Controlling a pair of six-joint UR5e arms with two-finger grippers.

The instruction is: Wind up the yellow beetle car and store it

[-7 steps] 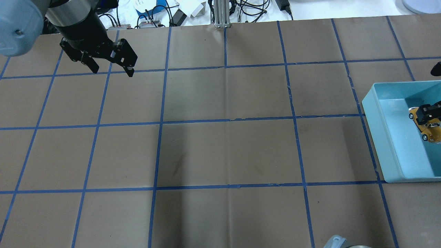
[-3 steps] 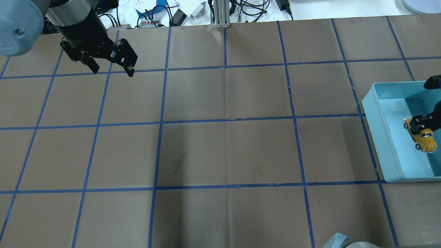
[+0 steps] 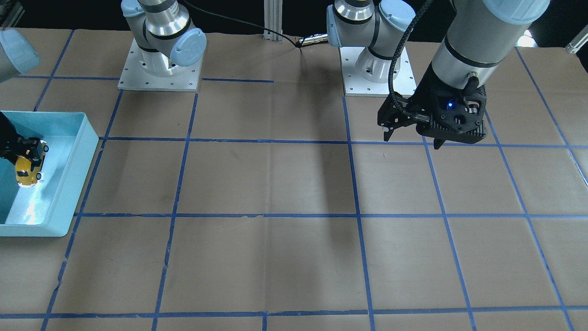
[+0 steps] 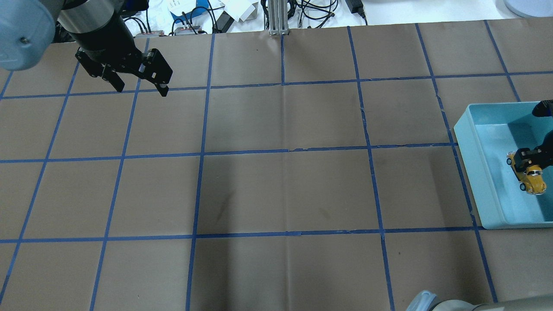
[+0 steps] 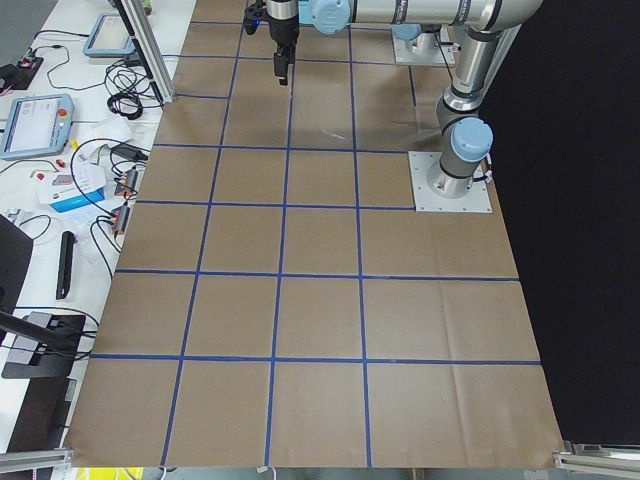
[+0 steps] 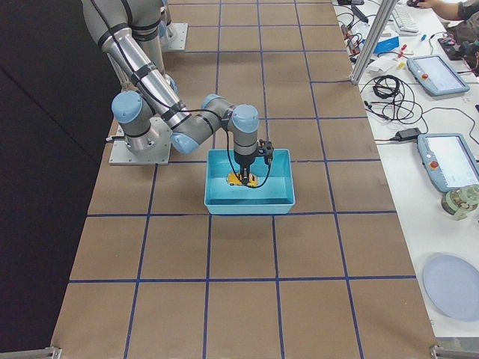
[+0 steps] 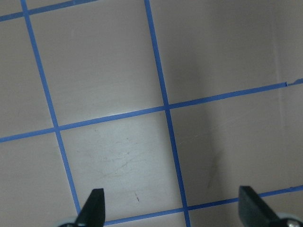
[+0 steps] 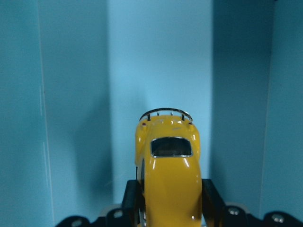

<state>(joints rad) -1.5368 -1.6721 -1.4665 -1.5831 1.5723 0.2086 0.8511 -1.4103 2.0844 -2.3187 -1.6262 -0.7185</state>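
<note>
Yellow beetle car (image 8: 168, 175) is clamped between the right gripper (image 4: 525, 158) fingers, pointed down inside a teal bin (image 4: 479, 181). That grip is shown clearly by the wrist view. The left gripper (image 4: 140, 88) is held spread, well apart.

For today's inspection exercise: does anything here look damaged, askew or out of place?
Only the blue tape: its edges are ragged along the line just beside the teal bin. Nothing else stands out.

Brown table (image 4: 285, 190), blue tape grid (image 4: 201, 153), cables (image 4: 312, 7)
</note>
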